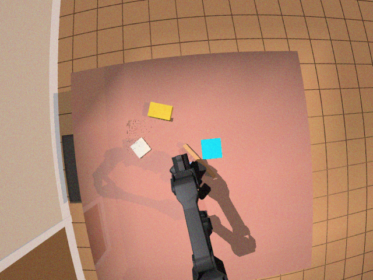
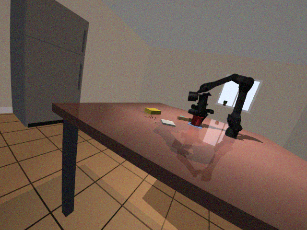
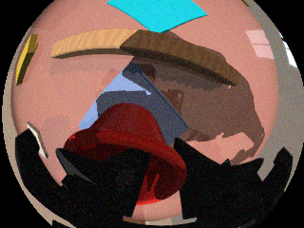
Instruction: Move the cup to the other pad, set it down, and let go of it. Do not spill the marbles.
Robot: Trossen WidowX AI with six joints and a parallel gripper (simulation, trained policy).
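Observation:
The red cup stands on the pale blue pad. My gripper has come down over it, with a dark finger on each side of the cup's wall, not yet shut on the cup. In the top view the arm hides the cup. The marbles inside are hidden. The other pad, bright cyan, lies flat beyond a thin wooden slat that lies between the two pads.
A yellow block and a white block lie to the left of the cup. Dark specks dot the table between them. A fridge stands beyond the table's end.

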